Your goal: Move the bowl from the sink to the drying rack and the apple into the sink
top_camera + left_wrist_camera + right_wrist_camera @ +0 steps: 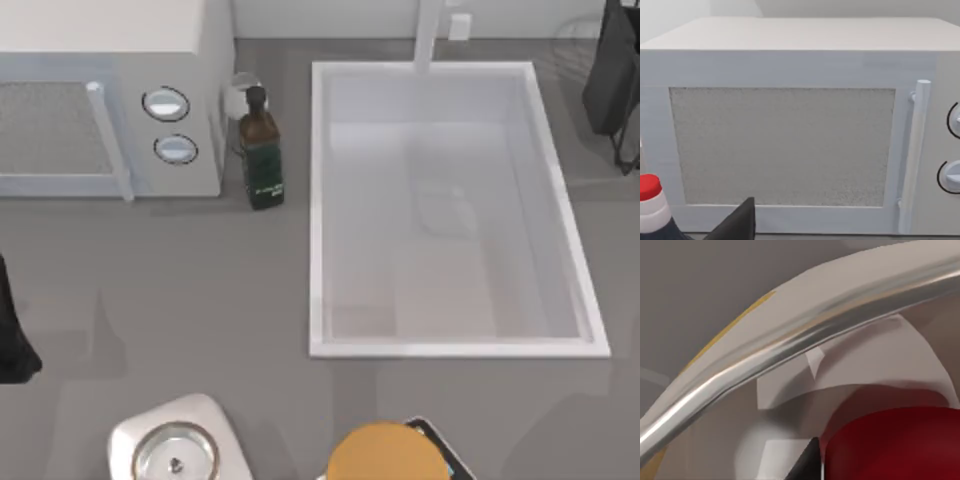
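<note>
Top view. Grey surface (pixel 200 290) carries everything.

Sink (pixel 320 200): largest item, running from centre out toward 3 o'clock. White rectangular basin, raised pale rim, white tap post (pixel 428 35) at its 12 o'clock edge. Basin floor is plain white all over, with soft grey shading.

Microwave (pixel 110 90): white box at 10 to 11 o'clock, two round knobs (pixel 166 103) on its front. In the left wrist view the speckled grey door (pixel 782 145) faces me square on, with an upright bar handle (pixel 912 155) beside it.

Standing thing with thin wires: dark, at 1 to 2 o'clock, beyond the sink's far right corner. My left arm (pixel 12 335): dark, parked at the 9 o'clock edge.

Orange-yellow round thing (pixel 385 455): 6 o'clock edge, resting on a dark flat item with a blue edge (pixel 445 455).

Metal dish (pixel 175 452): 7 o'clock, shiny, on a white base; a small knob sits in its middle.

Dark bottle (pixel 262 150): green label, upright, between microwave and sink, near 11 o'clock.

Red-capped bottle (pixel 647 200): seen close by in the left wrist view.

Left hand (pixel 740 222): one dark tip in view; spread or pressed together, cannot tell.

Right hand (pixel 805 465): one dark tip in view; cannot tell either. Just beside it lies a glossy deep red rounded surface (pixel 890 445), under a curved bright metal bar (pixel 790 345). Apple or bowl rim: cannot tell.
</note>
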### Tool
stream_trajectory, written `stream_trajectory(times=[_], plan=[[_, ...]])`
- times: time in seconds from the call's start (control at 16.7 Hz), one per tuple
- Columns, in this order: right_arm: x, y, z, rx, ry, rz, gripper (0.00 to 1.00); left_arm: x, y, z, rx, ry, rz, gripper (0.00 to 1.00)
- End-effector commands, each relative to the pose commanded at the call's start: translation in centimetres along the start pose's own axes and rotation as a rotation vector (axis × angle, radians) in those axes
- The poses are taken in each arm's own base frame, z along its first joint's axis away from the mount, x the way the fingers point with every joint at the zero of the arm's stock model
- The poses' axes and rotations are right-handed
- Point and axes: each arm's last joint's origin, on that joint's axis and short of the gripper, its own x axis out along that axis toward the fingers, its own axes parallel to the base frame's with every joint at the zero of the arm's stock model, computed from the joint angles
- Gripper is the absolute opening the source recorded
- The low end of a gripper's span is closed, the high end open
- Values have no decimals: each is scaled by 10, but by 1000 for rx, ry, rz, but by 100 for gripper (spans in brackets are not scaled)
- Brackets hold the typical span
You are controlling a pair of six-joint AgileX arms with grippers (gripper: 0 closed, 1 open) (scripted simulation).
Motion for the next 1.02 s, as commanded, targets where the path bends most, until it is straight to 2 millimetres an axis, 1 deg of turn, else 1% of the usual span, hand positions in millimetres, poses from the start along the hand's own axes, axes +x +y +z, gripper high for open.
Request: stream_trajectory(times=[0.42, 0.48, 0.9, 0.96, 1.02], plan=[[0, 0, 0, 0, 0, 0, 2, 0, 0, 0, 0, 0, 0, 100], [0, 0, 0, 0, 0, 0, 0, 0, 0, 0, 0, 0, 0, 100], [0, 0, 0, 0, 0, 0, 0, 0, 0, 0, 0, 0, 0, 100], [-37, -1, 0, 4, -65, -30, 0, 0, 0, 0, 0, 0, 0, 100], [-38, -2, 0, 4, -67, -31, 0, 0, 0, 0, 0, 0, 0, 100]])
